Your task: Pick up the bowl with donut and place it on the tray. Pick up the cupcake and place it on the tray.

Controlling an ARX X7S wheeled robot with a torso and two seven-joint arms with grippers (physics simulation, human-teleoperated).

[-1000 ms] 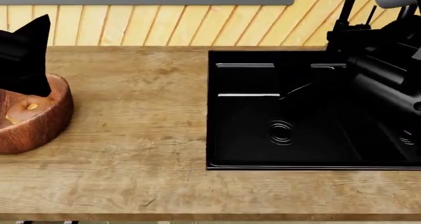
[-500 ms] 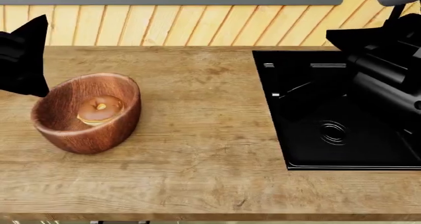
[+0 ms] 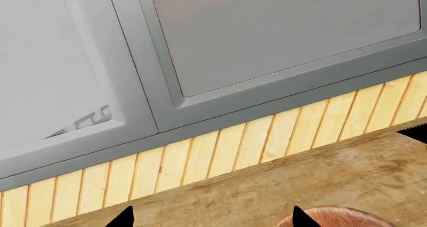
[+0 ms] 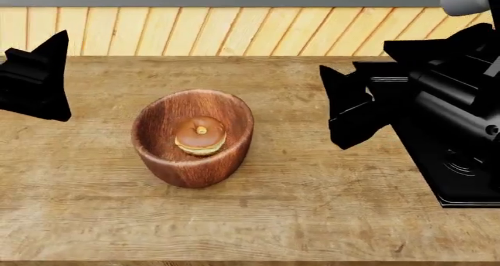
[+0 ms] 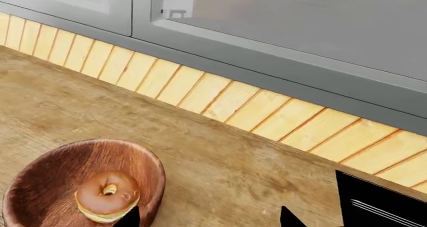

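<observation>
The reddish-brown wooden bowl (image 4: 187, 169) stands upright on the wooden counter, mid-view in the head view, with the glazed donut (image 4: 201, 135) lying in it. My left gripper (image 4: 62, 78) hovers open to the bowl's left, well apart from it. My right gripper (image 4: 332, 108) hovers open to its right, also apart. In the left wrist view the gripper (image 3: 212, 219) spans bare wood, and the bowl's rim (image 3: 340, 218) shows just outside one fingertip. In the right wrist view the bowl (image 5: 40, 182) and donut (image 5: 107, 197) sit beside one fingertip of the open gripper (image 5: 210, 219). The tray and the cupcake are out of view.
A black sink (image 4: 469, 203) is set into the counter at the far right, mostly behind my right arm; its corner (image 5: 383, 202) shows in the right wrist view. A yellow slatted backsplash (image 4: 234, 31) with grey cabinets above it runs along the counter's back edge.
The head view has swung left: the bowl has slid from the picture's left edge to its middle and the sink has gone off to the right. My right gripper now shows beside the bowl.
</observation>
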